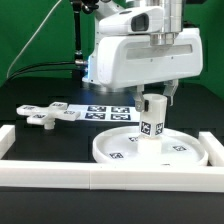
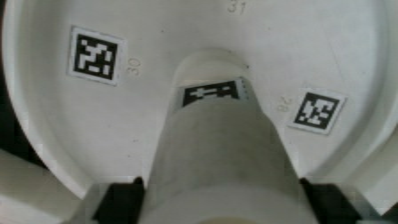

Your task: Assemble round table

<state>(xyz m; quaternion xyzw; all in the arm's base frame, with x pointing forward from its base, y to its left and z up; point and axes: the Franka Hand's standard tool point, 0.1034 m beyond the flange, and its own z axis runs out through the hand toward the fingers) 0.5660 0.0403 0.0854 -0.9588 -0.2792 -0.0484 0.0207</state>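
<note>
The large rimmed round disc (image 1: 112,153) lies on the black table at the exterior view's right. The short cylindrical post (image 1: 151,124) stands upright on the disc's middle, with tags on its side. My gripper (image 1: 153,98) comes down from above and is shut on the post's upper part. In the wrist view the post (image 2: 217,140) fills the gap between my black fingers (image 2: 118,203), with the gripper (image 2: 217,204) over the disc (image 2: 160,40). The cross-shaped foot (image 1: 46,115) stands raised on its stem at the exterior view's left, apart from the disc.
The marker board (image 1: 104,110) lies behind the disc, between it and the arm's base. A long white rail (image 1: 100,181) runs along the table's front edge, and another rail (image 1: 8,140) stands at the left.
</note>
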